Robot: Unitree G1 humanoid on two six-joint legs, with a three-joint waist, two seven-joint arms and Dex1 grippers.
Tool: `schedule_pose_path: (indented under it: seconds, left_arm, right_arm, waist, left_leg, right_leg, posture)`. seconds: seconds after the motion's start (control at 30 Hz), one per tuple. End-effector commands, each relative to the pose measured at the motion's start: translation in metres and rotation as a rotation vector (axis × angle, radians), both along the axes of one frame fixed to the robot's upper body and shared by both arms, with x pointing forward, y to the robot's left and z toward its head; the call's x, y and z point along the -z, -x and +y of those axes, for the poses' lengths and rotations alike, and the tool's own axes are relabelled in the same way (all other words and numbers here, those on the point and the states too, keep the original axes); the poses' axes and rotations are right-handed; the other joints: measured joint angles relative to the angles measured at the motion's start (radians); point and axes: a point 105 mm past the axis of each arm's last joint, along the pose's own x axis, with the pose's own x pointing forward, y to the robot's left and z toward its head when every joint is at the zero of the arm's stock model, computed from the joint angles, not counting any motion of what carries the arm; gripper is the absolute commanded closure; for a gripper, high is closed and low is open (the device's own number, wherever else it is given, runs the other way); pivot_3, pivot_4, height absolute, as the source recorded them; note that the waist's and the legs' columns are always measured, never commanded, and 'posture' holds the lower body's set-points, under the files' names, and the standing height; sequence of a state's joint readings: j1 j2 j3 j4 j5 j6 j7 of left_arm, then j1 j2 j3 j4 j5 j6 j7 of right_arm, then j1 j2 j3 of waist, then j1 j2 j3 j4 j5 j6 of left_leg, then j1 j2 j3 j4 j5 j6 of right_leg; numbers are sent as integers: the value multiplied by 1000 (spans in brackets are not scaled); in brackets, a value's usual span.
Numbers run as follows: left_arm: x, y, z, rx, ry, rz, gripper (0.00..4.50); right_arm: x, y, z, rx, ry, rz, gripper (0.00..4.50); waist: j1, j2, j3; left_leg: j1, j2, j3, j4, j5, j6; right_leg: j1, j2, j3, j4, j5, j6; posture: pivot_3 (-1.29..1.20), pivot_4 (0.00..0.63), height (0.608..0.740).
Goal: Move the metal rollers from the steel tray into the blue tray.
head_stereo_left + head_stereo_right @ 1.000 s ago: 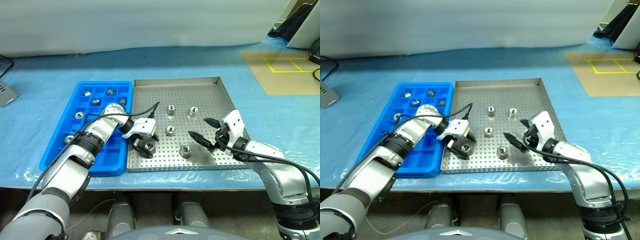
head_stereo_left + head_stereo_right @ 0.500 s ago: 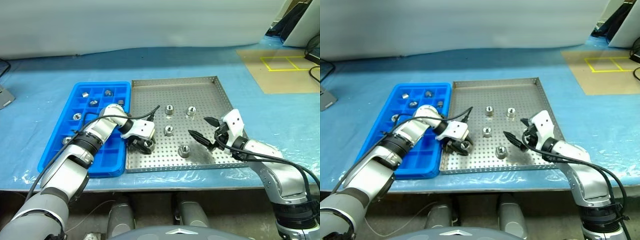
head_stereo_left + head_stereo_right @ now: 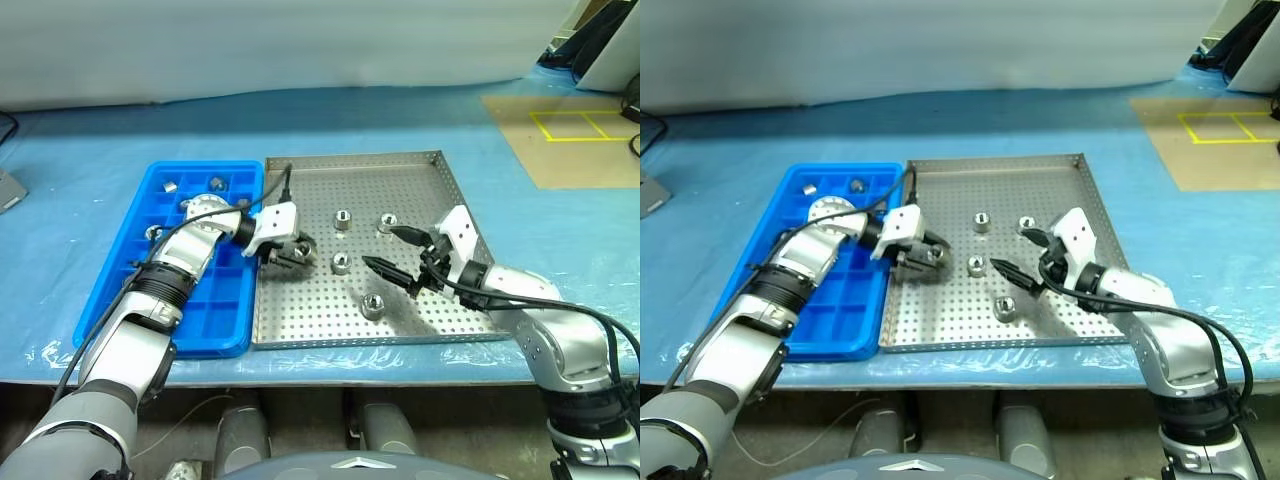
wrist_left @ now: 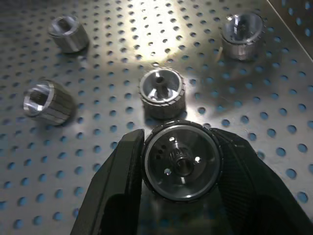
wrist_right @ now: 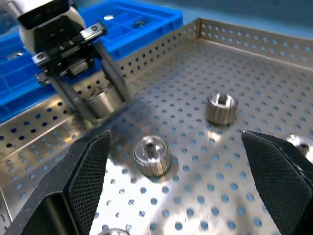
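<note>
Left tool (image 3: 291, 251) clamped on roller (image 4: 180, 161), raised off steel tray (image 3: 440, 162) for carry to blue tray (image 3: 118, 280); right tool (image 3: 398, 253) wide open, empty, poised over four loose rollers (image 3: 341, 263)

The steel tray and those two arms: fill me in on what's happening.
The left gripper is shut on a metal roller, held just above the steel tray near its edge beside the blue tray, which already holds a few rollers. Four more rollers lie on the steel tray. The right gripper hovers open over them, holding nothing.
</note>
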State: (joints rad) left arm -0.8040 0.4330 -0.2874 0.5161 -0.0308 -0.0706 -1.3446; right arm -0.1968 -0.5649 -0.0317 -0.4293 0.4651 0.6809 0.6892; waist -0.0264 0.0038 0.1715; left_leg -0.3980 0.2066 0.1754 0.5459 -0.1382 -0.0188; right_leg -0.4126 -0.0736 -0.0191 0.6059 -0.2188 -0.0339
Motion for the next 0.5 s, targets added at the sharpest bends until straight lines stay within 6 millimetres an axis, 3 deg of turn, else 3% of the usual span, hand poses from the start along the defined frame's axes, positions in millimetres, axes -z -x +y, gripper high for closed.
schedule_pose_path:
  seconds: [0.03, 0.23, 0.5]
  left_arm:
    - [-42, -5, 6, -97, 157, -24, 2519]
    - [-74, 12, 35, -281, 326, 20, 2519]
    - [-59, 28, 111, -645, 301, -94, 2519]
  right_arm:
    - [-6, -4, 13, -115, 15, -14, 0]
    - [-19, -25, 43, -295, 23, -54, 0]
    - [-37, -43, 96, -532, 47, -140, 0]
  waist:
    - [13, 0, 0]
    - [27, 0, 0]
    - [82, 0, 1]
  left_leg:
    - [-1, 0, 0, 0, 0, 0]
    - [-5, 0, 0, 1, 1, -1]
    - [-7, 2, -1, -1, 2, -3]
  right_leg:
    - [-1, 0, 0, 0, 0, 0]
    - [-7, 0, -1, 3, 0, 0]
    - [-8, -1, -5, 5, -1, -2]
  posture:
    - [-226, 150, 740]
    - [-64, 150, 740]
    - [157, 150, 740]
